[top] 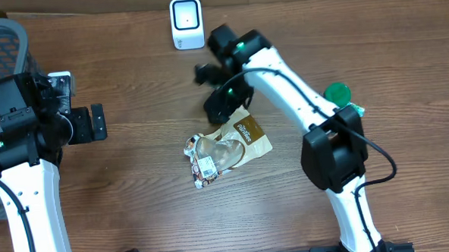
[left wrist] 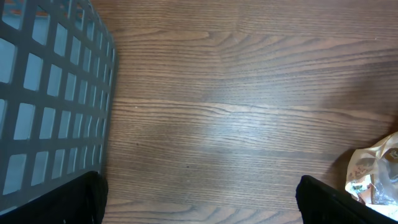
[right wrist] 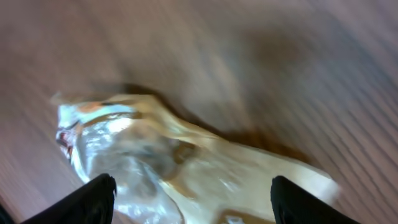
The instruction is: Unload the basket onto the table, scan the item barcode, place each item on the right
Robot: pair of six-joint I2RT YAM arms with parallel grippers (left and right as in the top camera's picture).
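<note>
Snack bag [top: 229,147] is lying flat around the middle of the table [top: 137,213], brown paper end toward the far edge and clear crinkly end toward the near edge. The white scanner [top: 186,23] stands upright by the far edge, window facing the middle, so my guess is the bag has to be lifted and turned toward it.

Right claw [top: 220,105] hovers over the far end of the bag, fingers spread apart with the bag lying below the gap. It doesn't look clamped on anything, more like it's lined up for a pinch. The wrist shot is too blurry to say if a finger touches the wrapper.

Left claw [top: 99,122] is parked near the left edge beside the gray basket [top: 1,41], fingers wide apart with only bare wood between them, probably just staying out of the way.

Writing: there's light lettering on the brown part, but I can't read it. A small white sticker [top: 206,168] sits on the clear end, maybe the barcode, too tiny to tell. A green round thing [top: 337,93] sits toward the right edge.
</note>
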